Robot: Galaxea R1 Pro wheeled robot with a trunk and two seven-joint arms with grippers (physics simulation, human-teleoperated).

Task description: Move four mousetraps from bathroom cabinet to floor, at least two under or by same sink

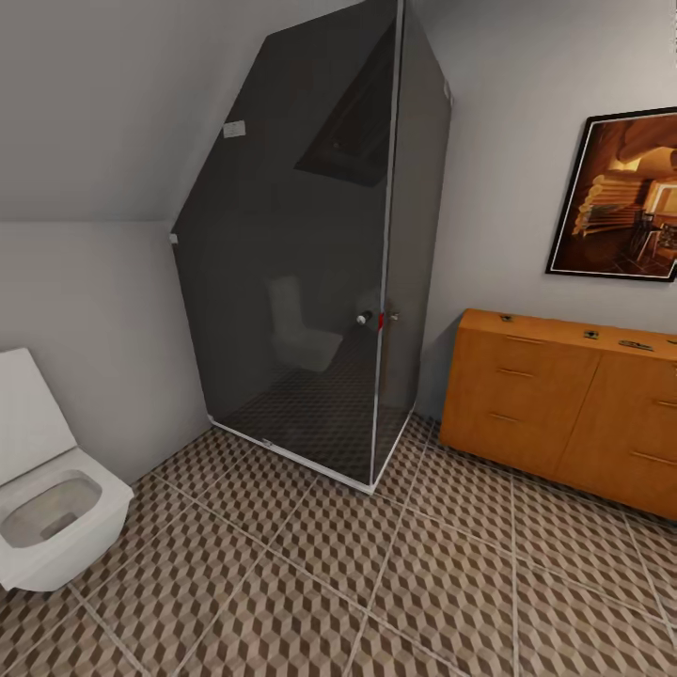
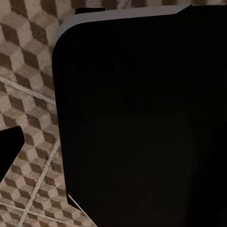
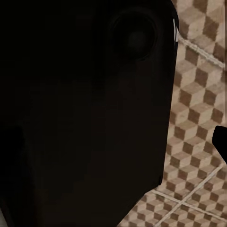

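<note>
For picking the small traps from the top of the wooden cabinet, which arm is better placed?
Probably the right arm. In the head view the cabinet stands at the right, with small dark items on its top that may be the mousetraps. The toilet is at the left. Both arms look tucked, so the robot must drive closer first.

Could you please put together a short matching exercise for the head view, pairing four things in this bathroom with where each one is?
Things:
1. toilet
2. shower enclosure
3. cabinet
4. picture

Places:
A. on the wall above the wooden chest
B. at the left edge, lid raised
C. on the bathroom floor against the right-hand wall
D. in the far corner, smoked glass under the sloped ceiling

Pairs: 1-B, 2-D, 3-C, 4-A
</note>
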